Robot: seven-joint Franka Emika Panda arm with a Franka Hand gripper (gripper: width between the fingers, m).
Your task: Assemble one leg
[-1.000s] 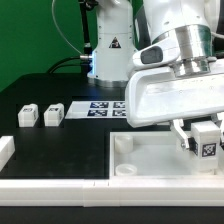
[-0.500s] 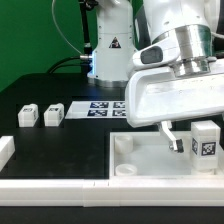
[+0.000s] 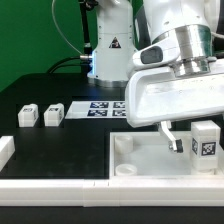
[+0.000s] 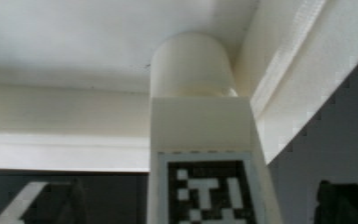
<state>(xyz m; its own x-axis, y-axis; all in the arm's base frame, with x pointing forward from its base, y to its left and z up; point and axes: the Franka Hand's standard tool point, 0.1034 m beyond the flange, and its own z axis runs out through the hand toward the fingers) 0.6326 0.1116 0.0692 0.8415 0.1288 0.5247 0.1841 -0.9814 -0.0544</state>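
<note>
One leg [image 3: 205,143], a small white block with a black-and-white marker, stands upright on the large white tray-like piece [image 3: 140,168] near the exterior view's right edge. My gripper [image 3: 198,138] is open around it. One dark finger [image 3: 171,137] shows apart from the leg, and the other is out of view past the right edge. In the wrist view the leg [image 4: 208,130] fills the middle, its rounded end against the tray's corner [image 4: 87,60]. The gripper [image 4: 190,205] straddles it with a gap on each side. Two more legs [image 3: 27,114] [image 3: 52,116] lie on the black table at the left.
The marker board [image 3: 103,107] lies behind the tray. A white bar end [image 3: 5,151] sits at the left edge and a long white bar [image 3: 50,186] runs along the front. The arm's base [image 3: 108,50] stands at the back.
The gripper has opened: one second ago its fingers were shut on the leg, and now the visible finger stands away from it. The leg stays upright on the tray.
</note>
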